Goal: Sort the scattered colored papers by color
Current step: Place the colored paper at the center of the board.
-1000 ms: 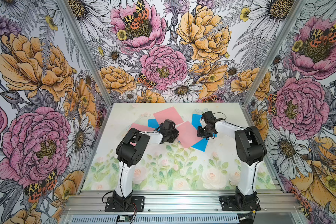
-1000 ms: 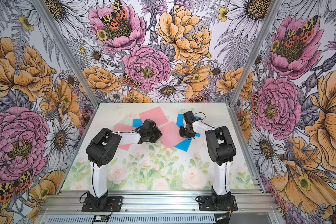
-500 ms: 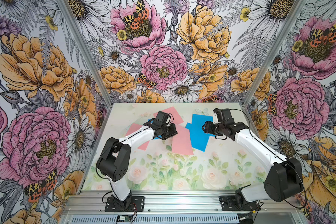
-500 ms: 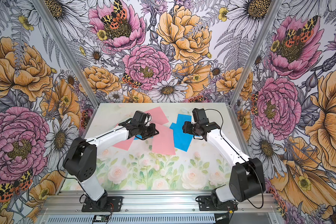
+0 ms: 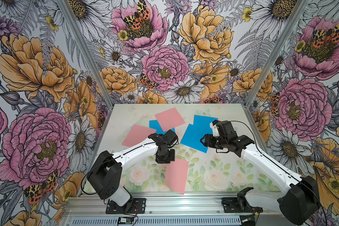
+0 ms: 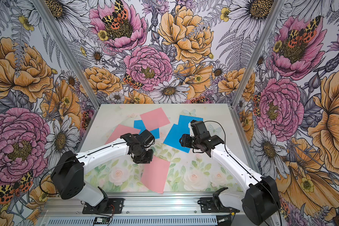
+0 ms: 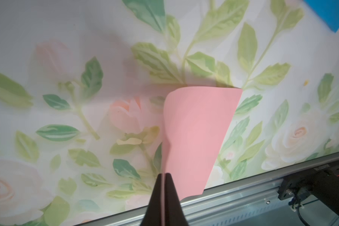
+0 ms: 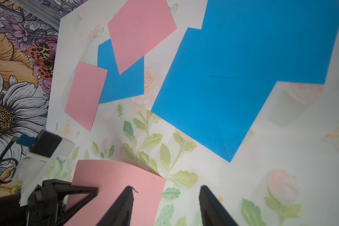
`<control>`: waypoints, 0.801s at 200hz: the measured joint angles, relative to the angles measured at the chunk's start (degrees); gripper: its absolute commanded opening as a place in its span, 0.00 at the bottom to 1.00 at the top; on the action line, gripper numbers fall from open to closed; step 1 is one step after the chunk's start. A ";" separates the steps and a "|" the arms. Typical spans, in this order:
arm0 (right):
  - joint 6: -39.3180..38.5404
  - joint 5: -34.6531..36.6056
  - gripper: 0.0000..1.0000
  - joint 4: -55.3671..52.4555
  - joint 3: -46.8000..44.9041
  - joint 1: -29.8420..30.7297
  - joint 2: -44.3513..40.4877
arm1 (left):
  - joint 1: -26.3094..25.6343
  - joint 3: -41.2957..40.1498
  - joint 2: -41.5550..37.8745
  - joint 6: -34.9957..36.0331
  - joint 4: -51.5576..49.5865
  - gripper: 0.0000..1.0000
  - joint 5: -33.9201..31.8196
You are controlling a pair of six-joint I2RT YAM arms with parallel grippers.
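The left gripper [image 7: 163, 175] pinches a pink paper [image 7: 198, 133] tight by its edge, likely to carry it off, while the right gripper [image 8: 166, 187] is open and empty, blue papers [image 8: 223, 88] just past its fingers [image 8: 123, 203]

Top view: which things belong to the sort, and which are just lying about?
Job: held pink paper (left gripper), far pink paper, left pink paper, half-covered blue paper, far right blue paper, near right blue paper.
Not job: floral table surface, metal rail.
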 measured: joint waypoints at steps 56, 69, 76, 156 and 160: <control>2.73 -0.04 0.54 0.28 -7.10 7.45 -3.28 | -2.71 0.00 0.37 -8.92 -3.02 0.00 -11.45; 3.37 0.37 0.54 0.35 -7.78 8.79 -4.39 | -2.86 -0.24 0.37 -10.88 -2.78 0.00 -14.10; 3.69 0.42 0.54 0.35 -8.09 9.33 -4.94 | -2.86 -0.48 0.44 -11.85 -2.62 0.00 -15.23; 7.61 -0.15 0.19 12.07 -6.25 18.05 13.09 | -2.75 -6.16 1.18 -15.13 -1.36 0.00 -20.28; 7.45 -0.22 0.18 12.59 -5.20 18.56 14.97 | -2.64 -6.23 1.18 -15.04 -1.36 0.00 -20.35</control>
